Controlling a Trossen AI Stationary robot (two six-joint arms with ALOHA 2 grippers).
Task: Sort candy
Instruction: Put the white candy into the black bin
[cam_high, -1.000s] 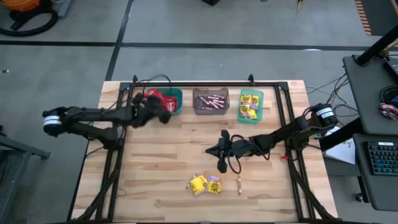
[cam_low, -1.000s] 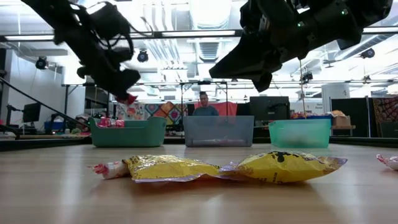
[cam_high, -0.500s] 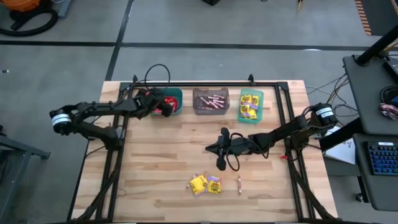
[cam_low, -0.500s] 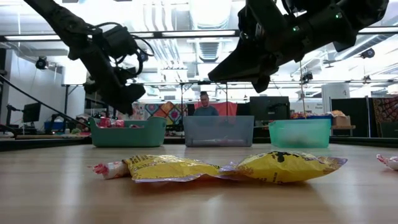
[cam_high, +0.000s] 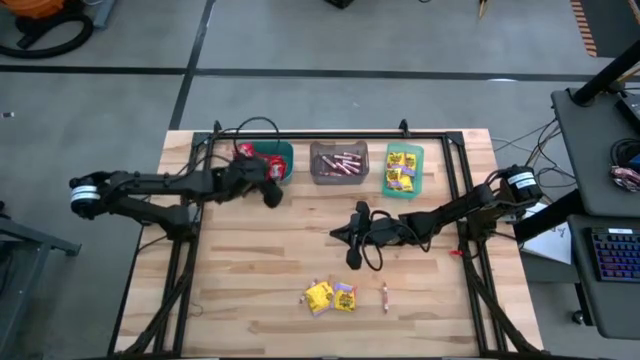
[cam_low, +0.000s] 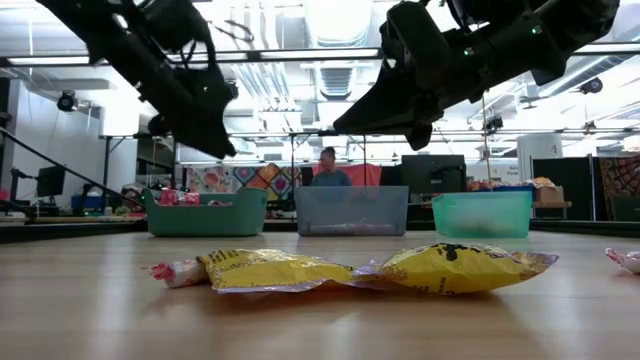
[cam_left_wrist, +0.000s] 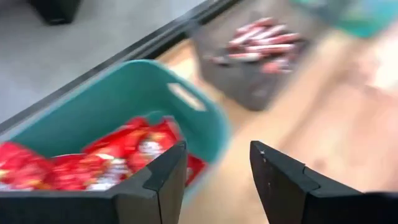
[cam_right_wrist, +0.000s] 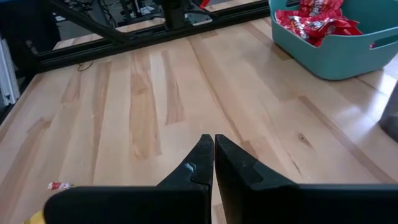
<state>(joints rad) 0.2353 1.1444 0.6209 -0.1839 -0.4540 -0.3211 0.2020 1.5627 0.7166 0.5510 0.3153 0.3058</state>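
Hovering by the teal bin (cam_high: 281, 160) of red candy (cam_left_wrist: 93, 158), the left claw (cam_high: 268, 188) is open and empty, while the right claw (cam_high: 352, 255) waits closed above the table (cam_high: 270, 260).

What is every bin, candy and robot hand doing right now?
Teal bin: holds red packets.
Grey bin: holds pinkish sticks.
Green bin: holds yellow packets.
Yellow packets on the table: loose, unsorted.
Pinkish stick on the table: loose, unsorted.
Left gripper: open, empty, by the teal bin.
Right gripper: shut, empty, above the table's middle.
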